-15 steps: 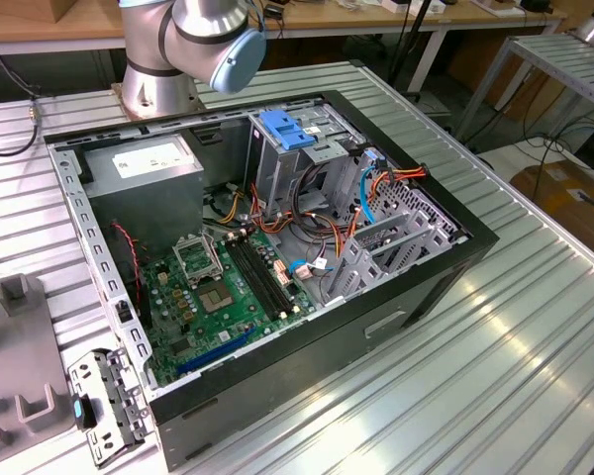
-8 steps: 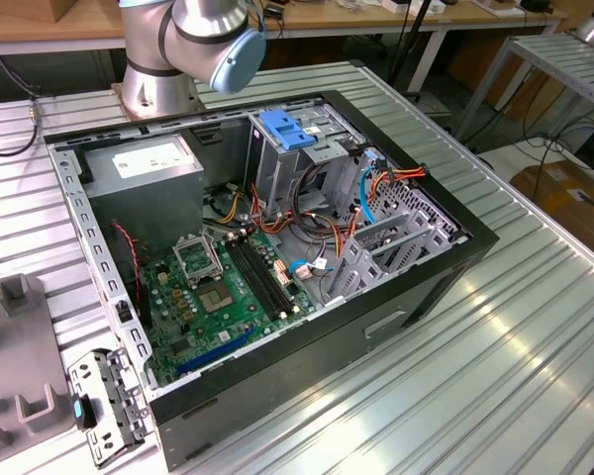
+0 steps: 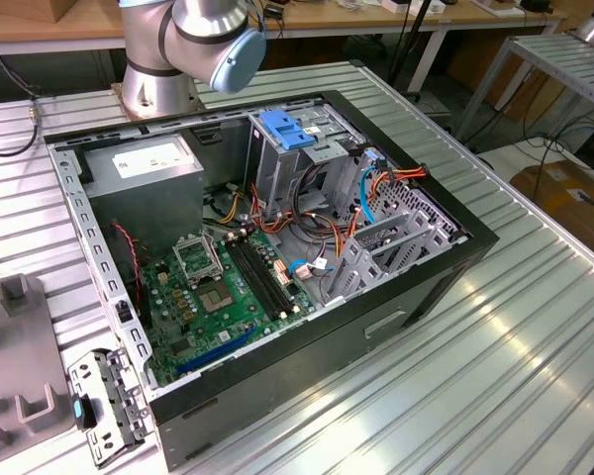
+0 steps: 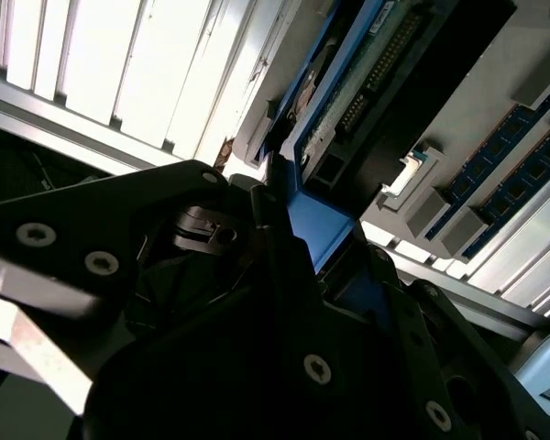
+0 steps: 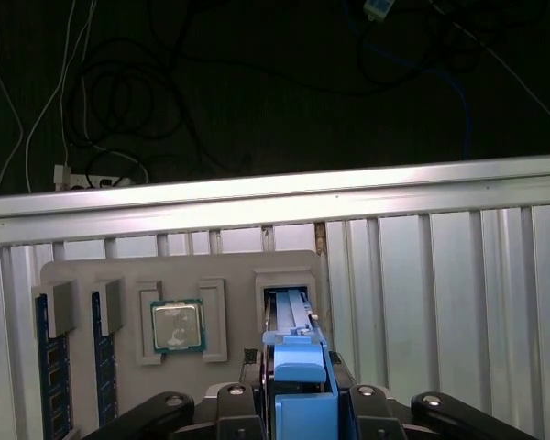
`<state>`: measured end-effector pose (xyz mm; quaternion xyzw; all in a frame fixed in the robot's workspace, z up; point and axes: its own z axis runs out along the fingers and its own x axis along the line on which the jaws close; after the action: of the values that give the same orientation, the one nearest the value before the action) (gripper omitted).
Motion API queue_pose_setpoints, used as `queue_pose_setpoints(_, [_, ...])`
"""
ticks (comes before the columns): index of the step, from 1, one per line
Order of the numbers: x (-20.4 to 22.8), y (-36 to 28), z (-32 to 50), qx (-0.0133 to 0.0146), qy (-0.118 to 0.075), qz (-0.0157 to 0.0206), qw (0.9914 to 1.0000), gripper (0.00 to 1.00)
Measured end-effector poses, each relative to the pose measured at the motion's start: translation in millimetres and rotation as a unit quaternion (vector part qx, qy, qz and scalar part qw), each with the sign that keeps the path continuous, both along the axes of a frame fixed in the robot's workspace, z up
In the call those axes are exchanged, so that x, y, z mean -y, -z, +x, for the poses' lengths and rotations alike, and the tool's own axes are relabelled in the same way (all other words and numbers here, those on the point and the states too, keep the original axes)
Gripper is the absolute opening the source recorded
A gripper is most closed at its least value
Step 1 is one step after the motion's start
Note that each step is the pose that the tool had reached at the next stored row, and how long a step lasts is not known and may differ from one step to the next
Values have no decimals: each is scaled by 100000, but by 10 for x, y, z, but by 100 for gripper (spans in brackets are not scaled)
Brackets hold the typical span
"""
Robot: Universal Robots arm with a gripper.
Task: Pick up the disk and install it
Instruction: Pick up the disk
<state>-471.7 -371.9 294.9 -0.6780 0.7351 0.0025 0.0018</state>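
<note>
Disk [image 5: 300, 371] tight between the end effector's [image 5: 298, 403] jaws

An open computer case [image 3: 307, 368] lies on a ribbed metal table [image 3: 455, 396]. Inside it are a green motherboard [image 3: 193, 307], a grey power supply [image 3: 144, 168] at the far left and a tall drive cage [image 3: 277, 183] topped by a blue latch plate [image 3: 285, 131] (orange wires [image 3: 396, 176] and a light-blue cable [image 3: 364, 193] run just right of it). A metal bracket [image 3: 104, 406] lies near the exterior view's left. In the first wrist view, a grey tray [image 5: 238, 275] holds a processor chip [image 5: 177, 326] and blue memory sticks [image 5: 42, 367].
</note>
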Motion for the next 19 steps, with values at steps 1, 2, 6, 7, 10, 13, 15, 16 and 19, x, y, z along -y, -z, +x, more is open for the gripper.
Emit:
queue_pose_setpoints(1, [0,1,0,-4,0,-3,100000,37])
queue_pose_setpoints(2, [0,1,0,-11,1,-4,100000,37])
queue_pose_setpoints(6, [0,4,0,-8,1,-4,100000,37])
queue_pose_setpoints(7, [0,4,0,-4,0,-3,100000,37])
queue_pose_setpoints(10, [0,4,0,-3,0,-3,100000,37])
queue_pose_setpoints(13, [0,4,0,-3,1,-6,100000,37])
queue_pose_setpoints(15, [0,5,0,-1,1,-7,100000,37])
queue_pose_setpoints(16, [0,4,0,-5,1,-9,100000,37])
queue_pose_setpoints(19, [0,4,0,-1,2,-13,100000,37])
